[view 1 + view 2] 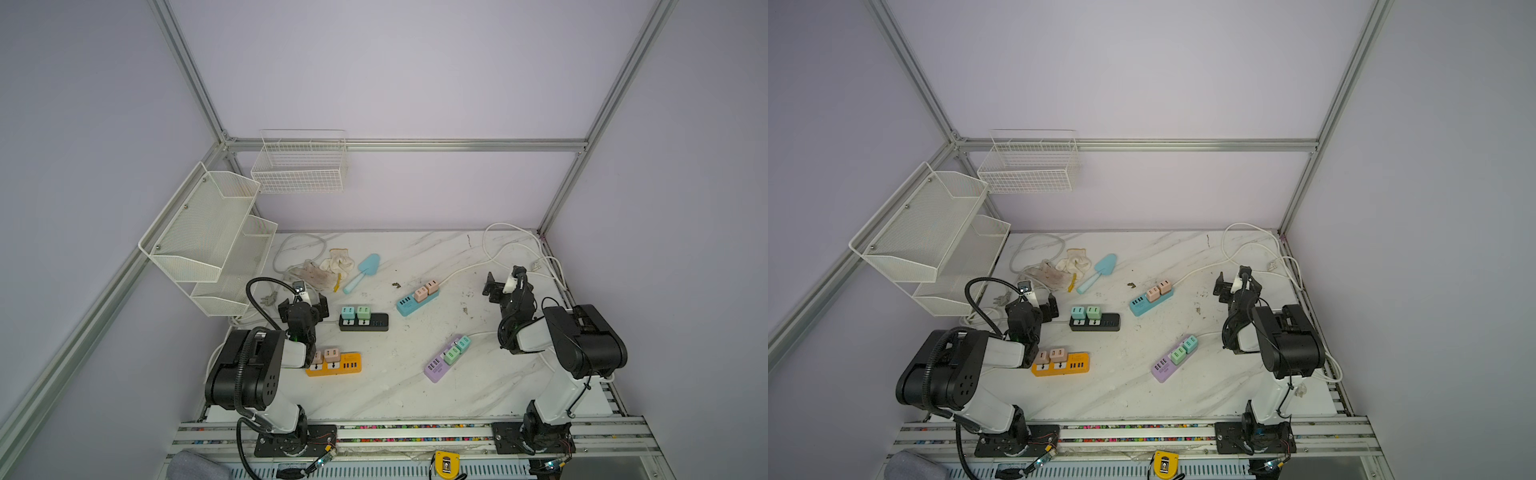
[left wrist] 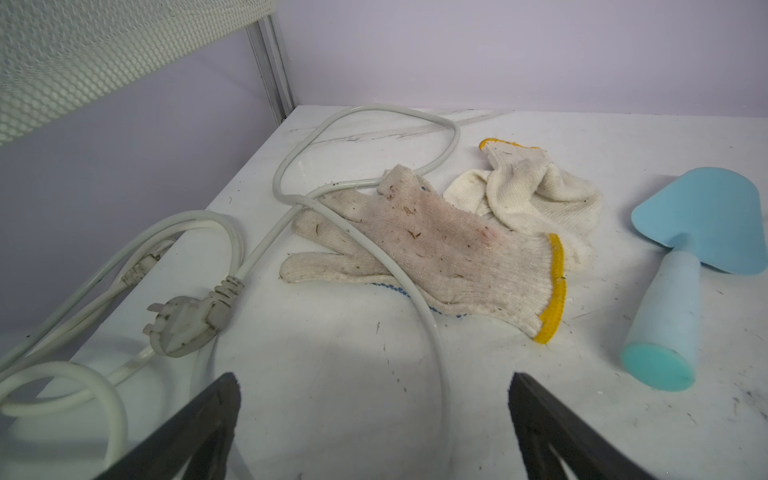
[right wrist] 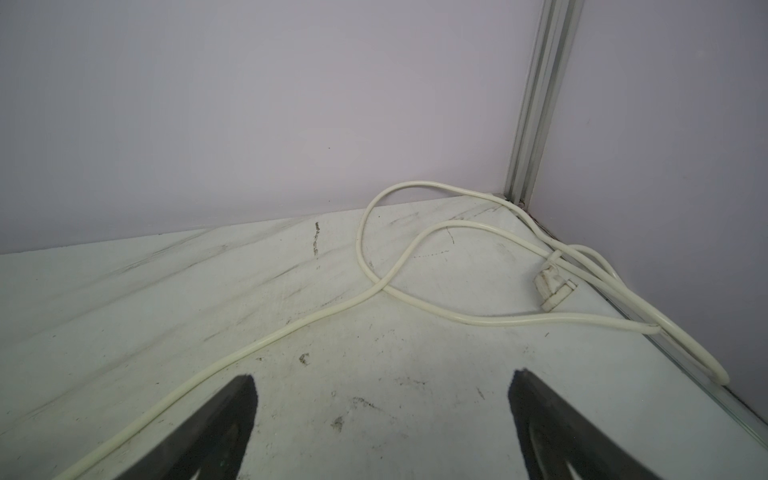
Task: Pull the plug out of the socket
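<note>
Two grippers: left gripper [image 1: 303,303], right gripper [image 1: 503,282] spread wide, empty.
Mint plugs [image 1: 348,312]: seated in black strip [image 1: 368,323] on counter [image 1: 395,390].
Bearing: just right of left gripper; left arm nearer.

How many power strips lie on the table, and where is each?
4. The black strip lies left of centre, the blue strip farther back near the middle, the orange strip front left, the purple strip front right. Others might be hidden.
</note>
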Tool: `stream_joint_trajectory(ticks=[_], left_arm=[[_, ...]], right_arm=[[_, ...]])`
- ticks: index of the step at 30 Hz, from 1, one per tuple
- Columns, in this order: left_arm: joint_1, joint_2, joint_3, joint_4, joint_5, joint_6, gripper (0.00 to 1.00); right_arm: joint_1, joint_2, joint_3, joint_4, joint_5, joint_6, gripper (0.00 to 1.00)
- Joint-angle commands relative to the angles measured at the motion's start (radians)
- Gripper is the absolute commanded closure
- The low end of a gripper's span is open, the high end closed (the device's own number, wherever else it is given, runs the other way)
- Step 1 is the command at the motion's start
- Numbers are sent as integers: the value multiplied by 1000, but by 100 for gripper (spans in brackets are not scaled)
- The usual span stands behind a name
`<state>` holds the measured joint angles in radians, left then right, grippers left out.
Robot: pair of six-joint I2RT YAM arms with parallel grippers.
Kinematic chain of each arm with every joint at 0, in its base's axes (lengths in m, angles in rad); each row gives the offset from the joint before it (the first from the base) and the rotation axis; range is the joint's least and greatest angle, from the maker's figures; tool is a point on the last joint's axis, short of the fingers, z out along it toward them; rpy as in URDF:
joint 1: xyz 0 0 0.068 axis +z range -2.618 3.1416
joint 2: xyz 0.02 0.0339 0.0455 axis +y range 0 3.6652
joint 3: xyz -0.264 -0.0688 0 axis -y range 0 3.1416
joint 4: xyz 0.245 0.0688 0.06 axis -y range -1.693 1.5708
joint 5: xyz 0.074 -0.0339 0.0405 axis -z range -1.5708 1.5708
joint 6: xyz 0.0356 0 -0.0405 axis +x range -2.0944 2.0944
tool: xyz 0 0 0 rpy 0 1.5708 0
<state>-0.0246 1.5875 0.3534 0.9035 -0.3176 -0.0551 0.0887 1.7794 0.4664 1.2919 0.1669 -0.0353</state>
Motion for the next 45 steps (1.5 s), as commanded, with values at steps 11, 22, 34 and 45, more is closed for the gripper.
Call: stream_joint_trajectory(ticks=[11, 22, 34, 45], left_arm=[[2, -53, 14, 37, 22, 30, 0], [2, -297, 15, -181, 86, 19, 0], [2, -644, 108, -567, 153, -245, 0], [3, -817, 67, -570, 201, -469, 0]], right_arm=[[2, -18, -12, 59, -10, -17, 3], [2, -169, 8, -111, -4, 8, 3], [0, -459, 189, -629, -30, 324, 3], [-1, -549, 246, -907, -180, 603, 3]])
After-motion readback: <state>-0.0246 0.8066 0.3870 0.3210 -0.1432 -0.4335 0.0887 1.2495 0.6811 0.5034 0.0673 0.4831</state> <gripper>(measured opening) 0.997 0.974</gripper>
